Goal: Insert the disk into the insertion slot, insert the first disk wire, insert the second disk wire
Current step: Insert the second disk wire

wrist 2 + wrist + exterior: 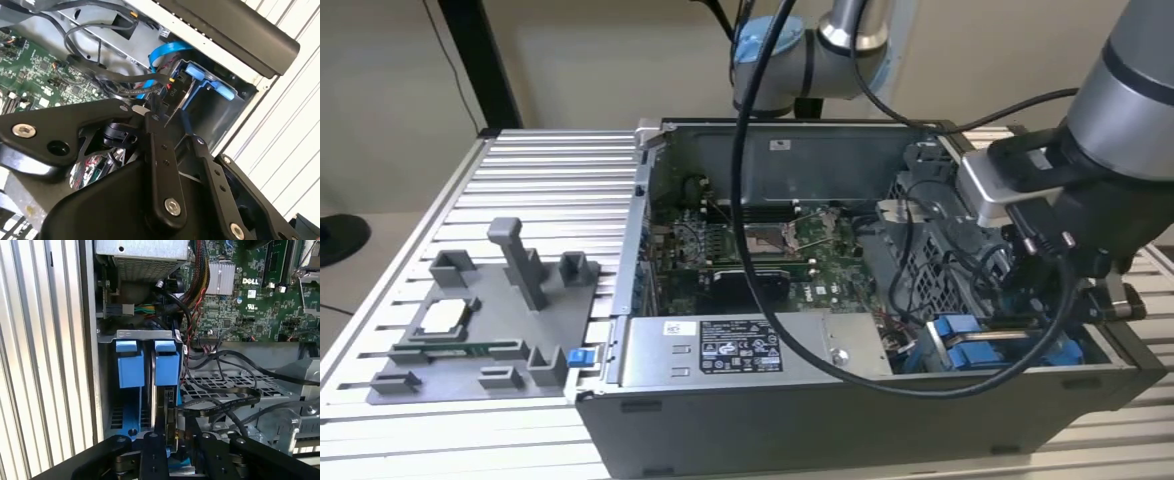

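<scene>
The disk (159, 405) is seated edge-up in the insertion slot (131, 340), directly under the claw (172, 440). The claw's fingers (152, 452) are open at a black wire by the disk's end; whether it is gripped cannot be told.

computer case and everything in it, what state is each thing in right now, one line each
computer case: side open, motherboard exposed
disk: standing on edge in the insertion slot, at the gripper
gripper: down inside the case at the disk, fingers open
black cable: loose, draped over the perforated metal beside the slot
power-supply box: mounted in the case
grey fixture tray: on the table outside the case, untouched
</scene>
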`<state>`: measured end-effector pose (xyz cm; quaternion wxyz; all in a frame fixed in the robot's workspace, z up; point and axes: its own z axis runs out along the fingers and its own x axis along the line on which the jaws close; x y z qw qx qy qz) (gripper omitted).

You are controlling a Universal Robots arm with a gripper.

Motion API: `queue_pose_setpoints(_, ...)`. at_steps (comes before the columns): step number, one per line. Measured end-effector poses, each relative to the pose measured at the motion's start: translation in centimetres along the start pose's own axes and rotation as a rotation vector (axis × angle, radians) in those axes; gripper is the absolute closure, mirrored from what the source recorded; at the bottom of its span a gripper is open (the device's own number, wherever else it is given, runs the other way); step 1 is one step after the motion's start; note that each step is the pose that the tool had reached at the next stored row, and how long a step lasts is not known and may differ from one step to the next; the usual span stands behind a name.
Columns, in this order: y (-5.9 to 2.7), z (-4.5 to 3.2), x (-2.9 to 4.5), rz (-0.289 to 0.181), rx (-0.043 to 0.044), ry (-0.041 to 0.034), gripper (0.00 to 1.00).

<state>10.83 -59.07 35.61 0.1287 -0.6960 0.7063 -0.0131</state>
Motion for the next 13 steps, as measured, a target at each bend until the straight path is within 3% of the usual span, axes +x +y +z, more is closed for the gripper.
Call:
queue_pose_setpoints(6, -0.49, -2.40, -0.41, 0.000, 0.0000, -0.0003, 0.00)
queue_pose_setpoints(13, -0.50, -2.40, -0.41, 0.000, 0.0003, -0.0002, 0.00)
